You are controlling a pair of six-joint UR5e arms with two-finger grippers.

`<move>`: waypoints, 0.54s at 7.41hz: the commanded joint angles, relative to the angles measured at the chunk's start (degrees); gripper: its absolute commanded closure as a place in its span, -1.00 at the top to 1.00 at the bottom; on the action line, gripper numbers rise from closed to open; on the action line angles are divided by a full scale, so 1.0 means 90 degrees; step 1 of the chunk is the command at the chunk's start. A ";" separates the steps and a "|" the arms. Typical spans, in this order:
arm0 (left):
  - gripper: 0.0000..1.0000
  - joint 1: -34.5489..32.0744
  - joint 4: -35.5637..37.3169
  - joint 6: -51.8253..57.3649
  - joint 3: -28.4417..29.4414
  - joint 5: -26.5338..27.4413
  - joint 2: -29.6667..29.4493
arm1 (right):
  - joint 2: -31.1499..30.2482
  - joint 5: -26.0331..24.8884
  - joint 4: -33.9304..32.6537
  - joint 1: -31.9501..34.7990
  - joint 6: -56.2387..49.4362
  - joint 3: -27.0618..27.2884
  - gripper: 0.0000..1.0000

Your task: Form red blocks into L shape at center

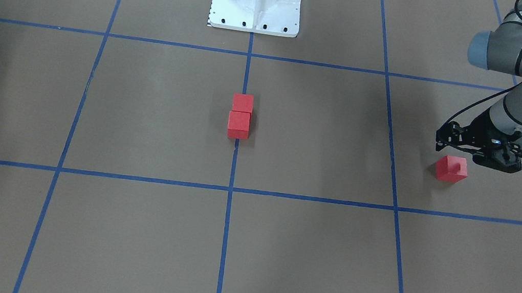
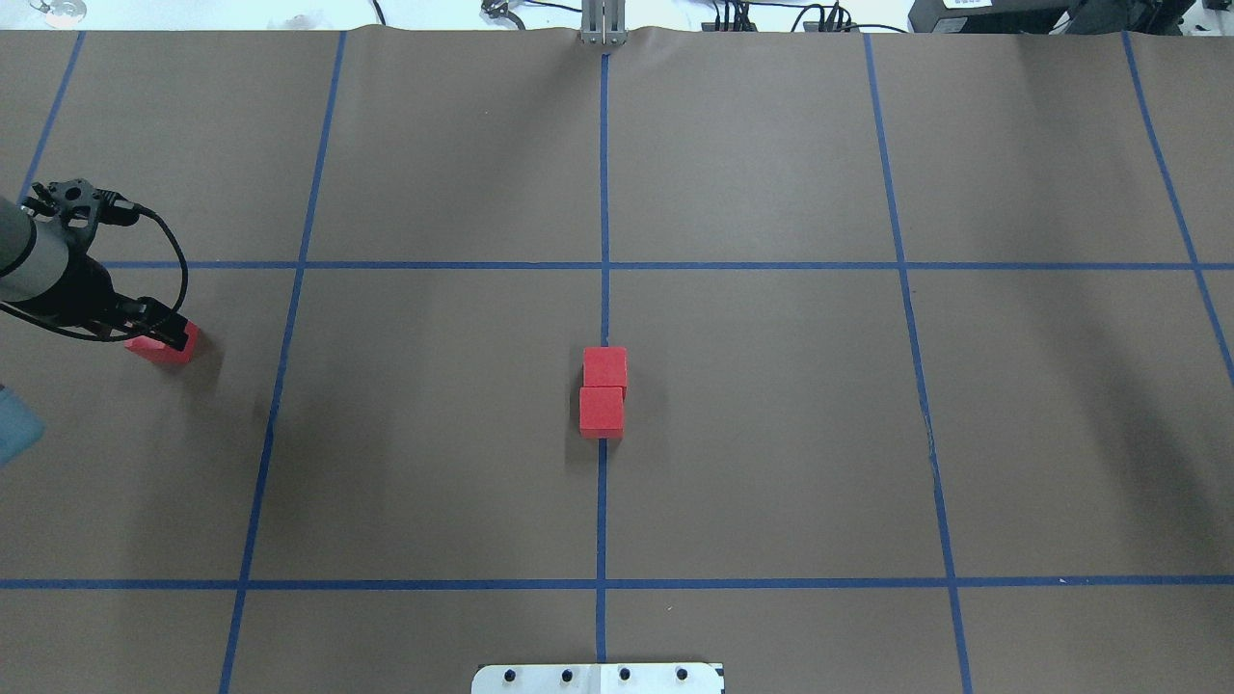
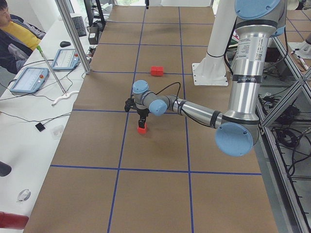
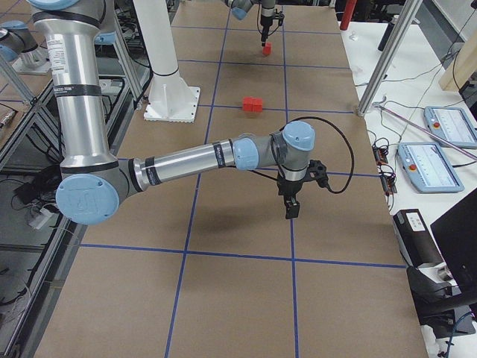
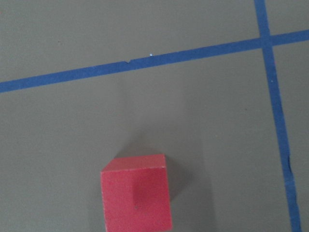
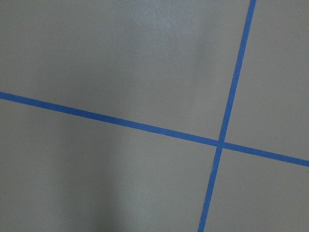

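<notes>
Okay, got a pair of red blocks [image 2: 602, 413] sitting at the center [image 2: 694, 405] of the brown floor, right on the middle tape line [image 2: 603, 193]. Touching face to face and lined up along that line, edges a touch off from each other. Just a short straight bar of two, not an L.

Spotted the third block [image 2: 159, 349] way off on the robot's left, past the next tape line over, well apart from the pair. Resting on the floor with a shadow beside it.

Got the left gripper [image 2: 172, 334] down right over that block, black fingers aimed at the floor and overlapping its top edge in the overhead view. Can't tell the jaw state there — just that it's hovering over the block, not clamped on it. Seeing no fingers in the left wrist view, only the block low in the frame and two crossing strips of tape.

Found the right gripper [image 4: 291, 210] only in the side view — reaching out high, pointing down by a tape line, far from all three blocks. Can't tell open or closed from that angle.

Also seeing the white base [image 2: 598, 678] in line with the middle tape.
</notes>
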 commanded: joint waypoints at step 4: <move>1.00 -0.0004 -0.0044 0.0041 0.0269 0.0013 -0.0077 | 0.0015 0.0000 0.0000 0.0000 0.0010 -0.0009 0.98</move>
